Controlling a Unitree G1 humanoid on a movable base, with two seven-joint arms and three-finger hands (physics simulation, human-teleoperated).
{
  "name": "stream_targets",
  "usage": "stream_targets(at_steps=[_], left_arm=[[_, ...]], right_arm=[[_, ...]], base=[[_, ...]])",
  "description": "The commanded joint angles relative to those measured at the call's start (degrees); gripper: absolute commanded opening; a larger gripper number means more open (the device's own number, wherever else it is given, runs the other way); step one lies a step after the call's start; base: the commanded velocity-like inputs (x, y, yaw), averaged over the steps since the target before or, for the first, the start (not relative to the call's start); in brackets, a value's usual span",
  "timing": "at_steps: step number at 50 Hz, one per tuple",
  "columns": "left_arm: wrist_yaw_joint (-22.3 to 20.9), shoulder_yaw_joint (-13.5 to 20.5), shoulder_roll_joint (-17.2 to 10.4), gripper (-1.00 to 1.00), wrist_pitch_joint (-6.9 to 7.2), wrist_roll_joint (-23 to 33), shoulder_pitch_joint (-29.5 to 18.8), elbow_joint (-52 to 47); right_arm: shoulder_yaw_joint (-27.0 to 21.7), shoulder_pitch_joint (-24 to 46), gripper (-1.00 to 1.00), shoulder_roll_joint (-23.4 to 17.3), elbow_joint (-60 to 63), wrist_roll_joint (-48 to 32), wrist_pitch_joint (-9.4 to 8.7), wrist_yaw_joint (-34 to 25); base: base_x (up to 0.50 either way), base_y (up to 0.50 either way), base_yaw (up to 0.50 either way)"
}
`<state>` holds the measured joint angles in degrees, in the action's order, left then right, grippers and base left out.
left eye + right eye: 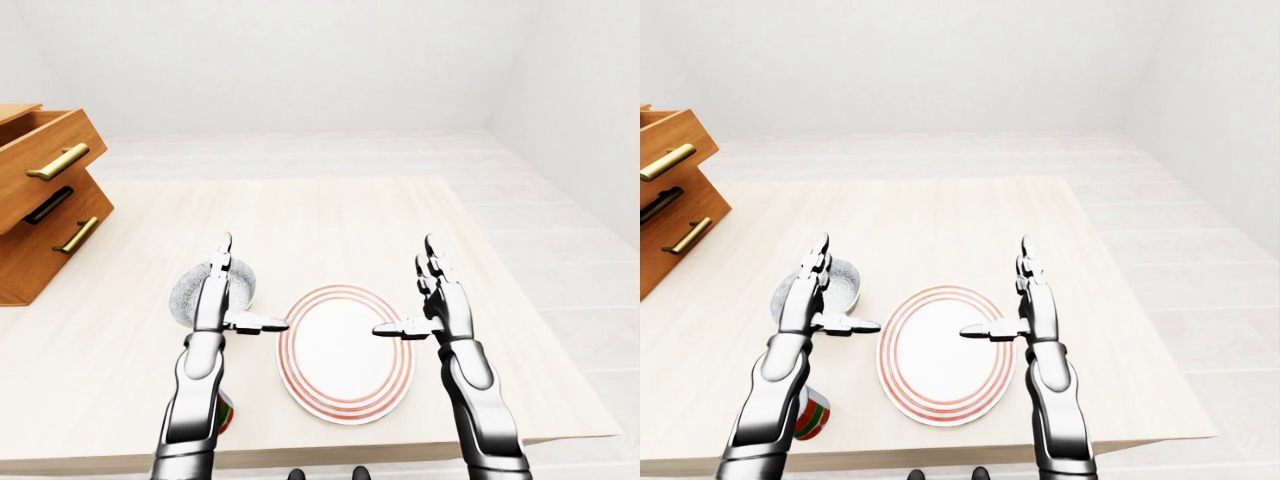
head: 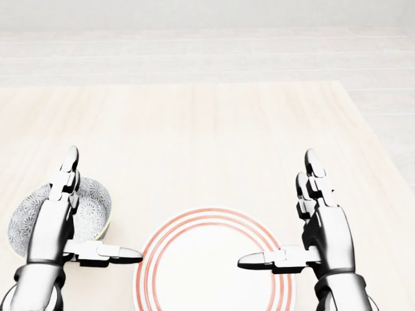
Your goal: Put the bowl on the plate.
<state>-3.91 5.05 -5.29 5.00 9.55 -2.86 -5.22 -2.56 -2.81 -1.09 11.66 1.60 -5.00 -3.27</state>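
The bowl (image 2: 91, 207) sits on the table (image 1: 330, 215) just left of the plate (image 2: 214, 275), partly hidden under the left hand (image 2: 55, 220). Both it and the right hand (image 2: 321, 223) hover with fingers spread, holding nothing. A wooden drawer unit (image 1: 45, 195) stands far left, and a small red-and-green object (image 1: 812, 417) lies beneath the left forearm.

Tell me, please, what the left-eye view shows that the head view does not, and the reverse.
Only the left-eye view shows the wooden drawers at its left edge, a red and green object beside the left forearm, the walls and the table's near edge. The head view adds nothing new; it only shows the bowl's patterned inside more clearly. Both show the table, the plate, the bowl under the left hand, and the right hand, both hands open.
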Motion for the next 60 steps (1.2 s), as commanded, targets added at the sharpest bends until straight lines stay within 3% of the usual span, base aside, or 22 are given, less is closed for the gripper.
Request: stream_targets(at_steps=[1, 14, 30, 50, 60], left_arm=[[1.9, 0.1, -4.6, 1.00, 0.00, 11.7, -5.2, 6.7], [1.4, 0.4, -6.2, 1.00, 0.00, 22.4, -10.5, 11.4], [-1.3, -0.7, -5.8, 1.00, 0.00, 33.8, -8.1, 7.8], [-2.1, -0.8, -4.4, 1.00, 0.00, 37.9, -5.8, 7.5], [0.1, 0.0, -5.8, 1.00, 0.00, 38.5, -6.6, 13.1]], right_arm=[[-0.1, -0.9, 1.00, 0.1, 0.9, 0.1, 0.00, -0.2], [0.0, -1.3, 1.00, 0.4, 0.3, 0.2, 0.00, -0.1], [0.1, -1.7, 1.00, 0.4, -0.8, 0.1, 0.59, 0.0], [0.2, -1.7, 1.00, 0.3, -1.8, 0.1, 1.34, -0.1], [0.1, -1.3, 1.00, 0.0, -1.4, 0.0, 0.60, -0.3]], base=[[0.00, 0.00, 0.00], [0.00, 0.00, 0.00], [0.00, 0.00, 0.00], [0.00, 0.00, 0.00], [0.00, 0.00, 0.00]])
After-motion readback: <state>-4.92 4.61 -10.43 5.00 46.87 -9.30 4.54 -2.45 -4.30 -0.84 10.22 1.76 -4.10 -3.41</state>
